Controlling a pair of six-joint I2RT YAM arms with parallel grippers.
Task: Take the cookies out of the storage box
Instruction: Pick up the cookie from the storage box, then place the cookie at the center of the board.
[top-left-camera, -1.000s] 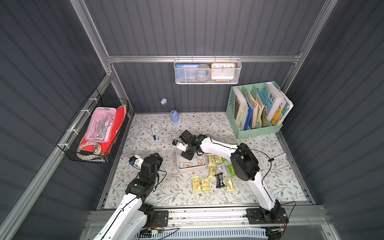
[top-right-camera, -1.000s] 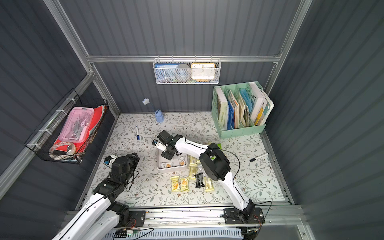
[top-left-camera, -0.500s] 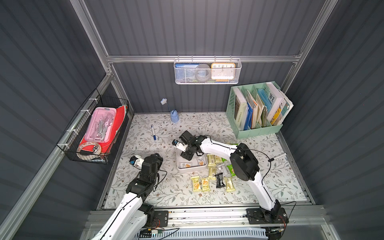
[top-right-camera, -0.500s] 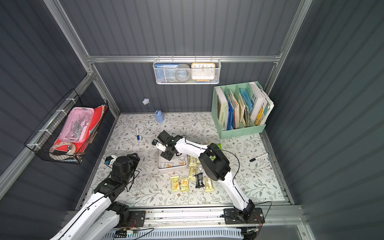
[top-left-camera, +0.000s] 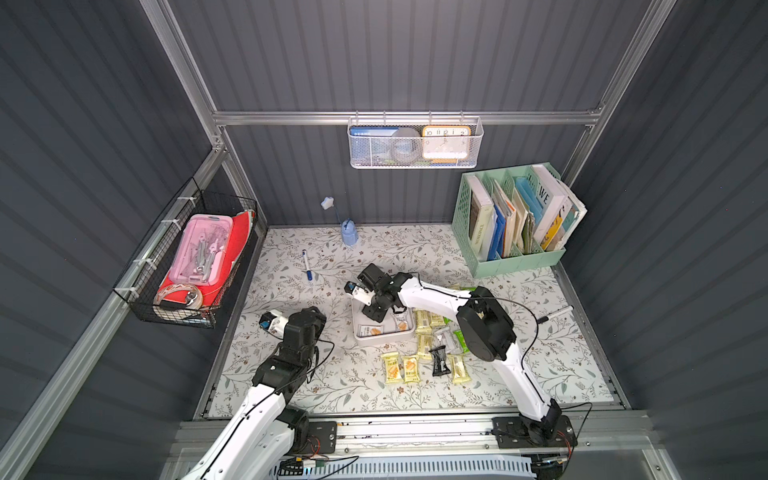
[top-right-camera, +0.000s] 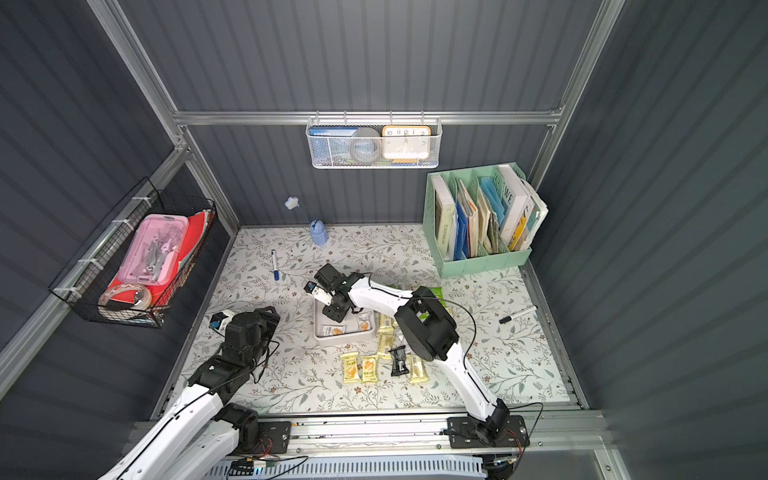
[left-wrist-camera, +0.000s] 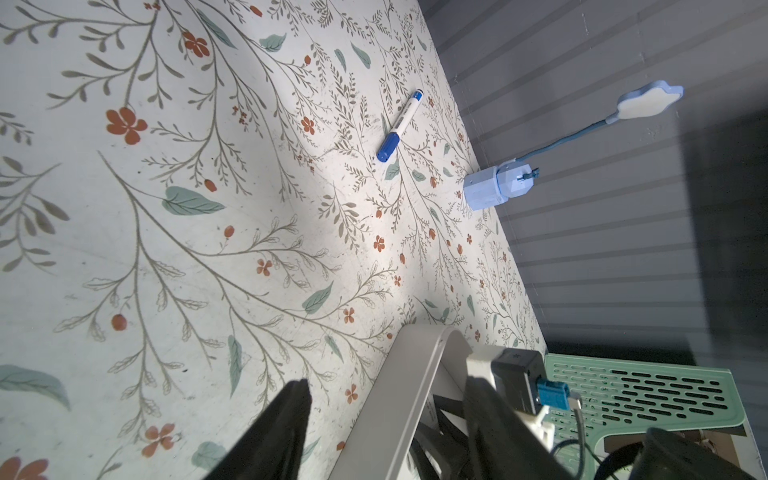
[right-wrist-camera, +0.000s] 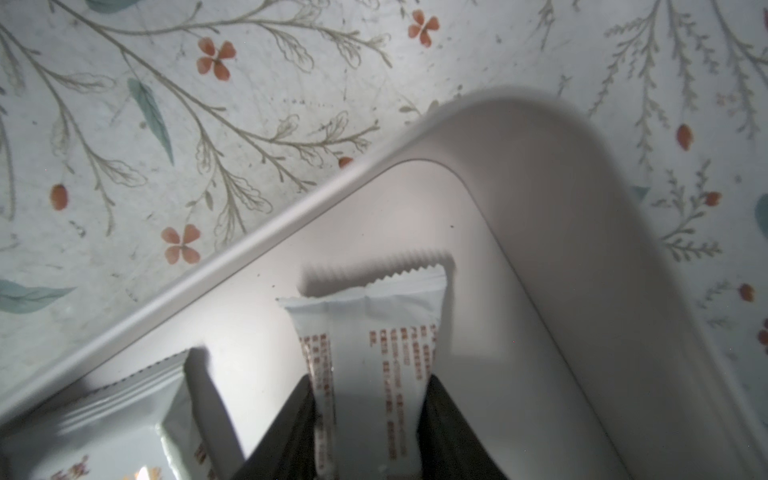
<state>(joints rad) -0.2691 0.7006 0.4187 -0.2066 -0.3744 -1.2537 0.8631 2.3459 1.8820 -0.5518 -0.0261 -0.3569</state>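
Note:
The storage box (top-left-camera: 384, 338) (top-right-camera: 340, 337) is a shallow white tray in the middle of the floral table. A few cookies (top-left-camera: 370, 331) still lie in it, and several cookies (top-left-camera: 410, 369) (top-right-camera: 368, 369) lie on the table to its right and front. My right gripper (right-wrist-camera: 370, 399) (top-left-camera: 372, 313) reaches down into the box, shut on a white cookie packet (right-wrist-camera: 365, 332) that its fingers press from both sides. Another packet (right-wrist-camera: 124, 399) lies beside it. My left gripper (left-wrist-camera: 386, 386) hovers open and empty to the left of the box (left-wrist-camera: 411, 374).
A mint-green file holder (top-left-camera: 515, 257) with books stands at the back right. A blue pen (top-left-camera: 306, 266) and a small blue lamp (top-left-camera: 349, 237) sit behind the box, a black marker (top-left-camera: 555, 313) at the right. A wire basket (top-left-camera: 195, 266) with a pink case hangs on the left wall.
The right gripper's jaws have closed onto the white packet inside the box. The left arm has stayed where it was.

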